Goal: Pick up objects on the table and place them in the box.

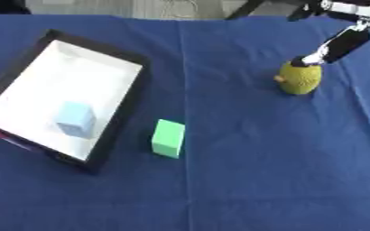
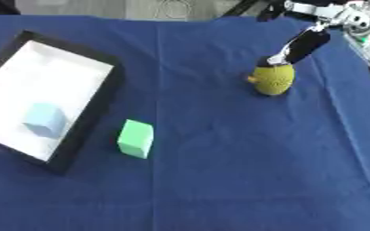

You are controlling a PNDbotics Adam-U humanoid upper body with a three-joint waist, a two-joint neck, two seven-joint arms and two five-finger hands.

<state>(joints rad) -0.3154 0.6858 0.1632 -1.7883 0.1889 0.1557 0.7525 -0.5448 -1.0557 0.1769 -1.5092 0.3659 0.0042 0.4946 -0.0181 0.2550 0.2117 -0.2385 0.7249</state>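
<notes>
Surface: blue cloth-covered surface is filling the view, creased lengthwise, with a strip of pale floor lying beyond its far edge at 12 o'clock.
Box: black-rimmed shallow box with a white floor is sitting askew at 9 o'clock, already holding a pale blue cube near its 6 o'clock end.
Green block: light green rectangular foam-like block is lying on the cloth just beside the box's outer wall, toward 6 o'clock, not touching it.
Yellow object: yellow-green rounded bumpy object with a small orange nub is standing at 2 o'clock, well apart from the box.
Right robot hand: black right robot hand is reaching in from 1 o'clock, one straight finger hovering above the object's top; nothing is curling round it, so it is not being held.
Left robot hand: not showing in either view.
Risk of toppling: a single finger pressing on a rounded top would be likely to tip or roll the object away.
Risk of slipping: the round shape is offering little to close on, so a grasp from above may slide off.
Risk in carrying: the route to the box is passing over its black rim, which a low carry could knock.
</notes>
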